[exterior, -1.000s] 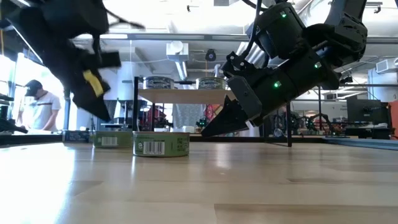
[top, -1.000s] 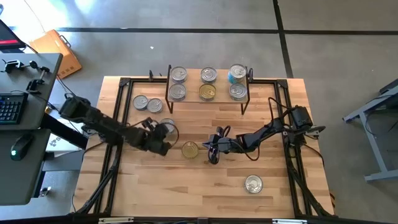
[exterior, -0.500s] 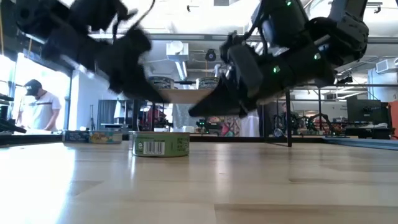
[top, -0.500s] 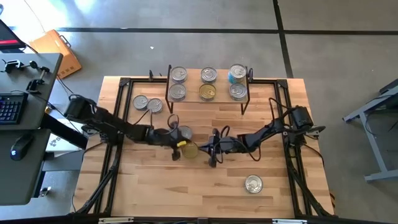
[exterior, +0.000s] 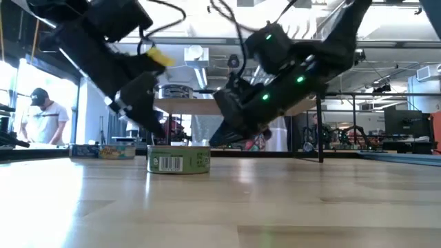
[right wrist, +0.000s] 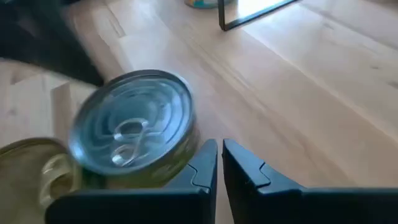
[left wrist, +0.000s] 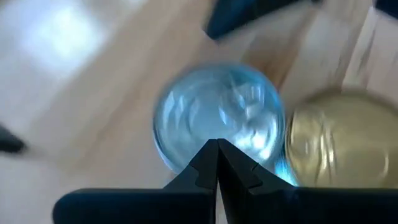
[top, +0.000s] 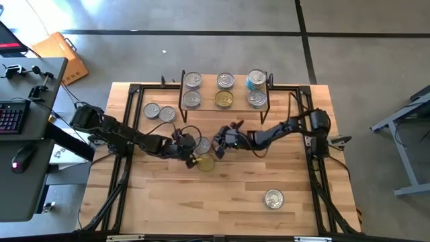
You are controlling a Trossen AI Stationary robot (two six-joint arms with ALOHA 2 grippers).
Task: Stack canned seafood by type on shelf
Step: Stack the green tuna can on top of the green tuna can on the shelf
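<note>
Where tools (top: 190, 153) meet, two touching tins (top: 201, 144).

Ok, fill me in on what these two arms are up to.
Both claws are shut and empty, meeting mid-table over two loose tins. The left claw points at a silver-lidded tin lying against a gold-lidded tin; the right claw sits just beside the silver one. Six tins already stand on the shelf.
</note>
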